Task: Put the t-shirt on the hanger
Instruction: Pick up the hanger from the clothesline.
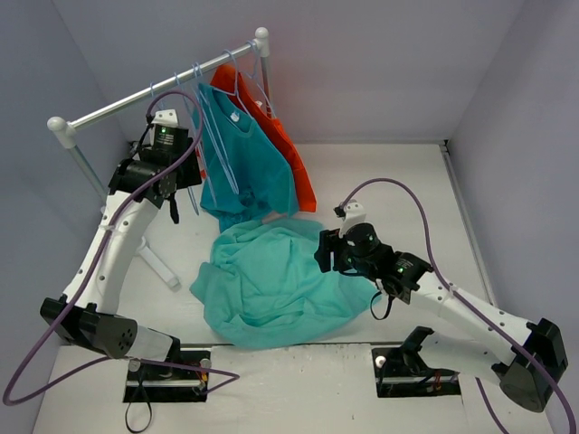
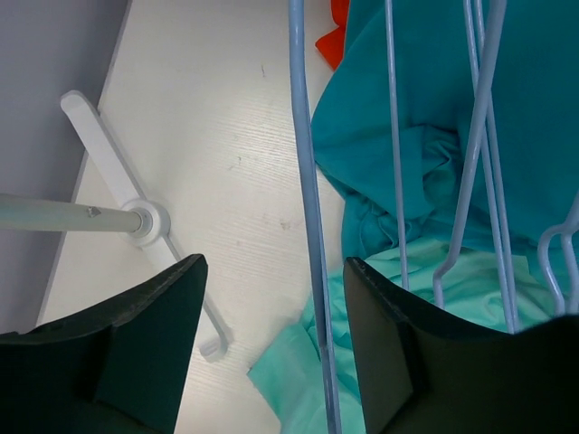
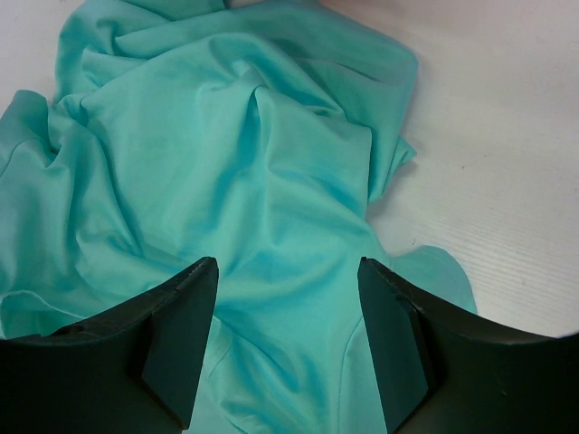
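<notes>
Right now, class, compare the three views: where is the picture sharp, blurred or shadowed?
Top external view: even, soft light, t-shirt sharp, no glare. Left wrist view: hanger crisp, left end effector dark and soft-edged. Right wrist view: cloth folds softly shaded, right end effector blurred.

The t-shirt [image 1: 271,285] is soft, matt, deeply creased cloth. The hanger [image 2: 308,181] is thin, smooth wire, faintly glossy. The table [image 2: 226,163] is white, matt and finely streaked like wood grain. The left claw [image 2: 271,267] has matt black plastic fingers [image 2: 154,344]
</notes>
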